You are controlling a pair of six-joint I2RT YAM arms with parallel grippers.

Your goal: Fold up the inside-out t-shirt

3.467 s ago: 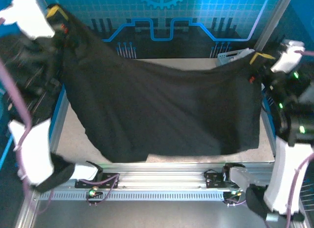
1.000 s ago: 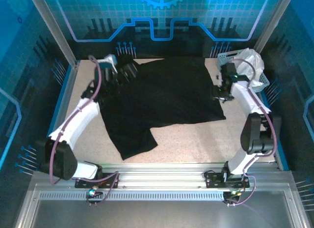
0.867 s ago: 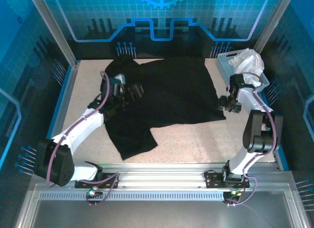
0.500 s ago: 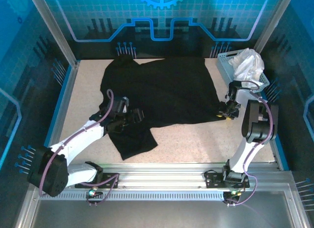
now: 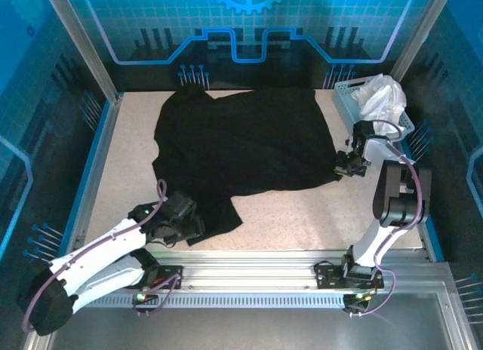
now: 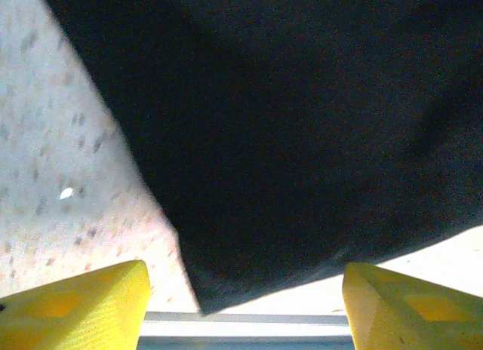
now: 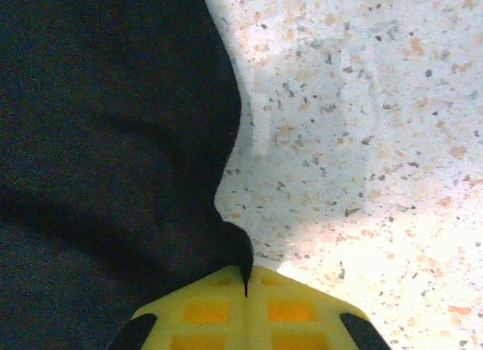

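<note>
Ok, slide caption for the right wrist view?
Right gripper fingers shut on the edge of the black t-shirt, speckled table beside.

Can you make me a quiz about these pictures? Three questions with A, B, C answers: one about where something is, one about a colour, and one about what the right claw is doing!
1. Where is the white cloth?
A) in the basket at the far right corner of the table
B) hanging on the back wall
C) on the floor

2. What colour is the t-shirt?
A) white
B) black
C) yellow

3. What is the right gripper doing?
A) wide open above bare table
B) holding the white cloth
C) shut on the t-shirt's edge

Answers: 1 A, the cloth is bunched in the basket; 2 B, it lies dark on the pale table; 3 C, its yellow fingers meet with black fabric pinched between them.
</note>
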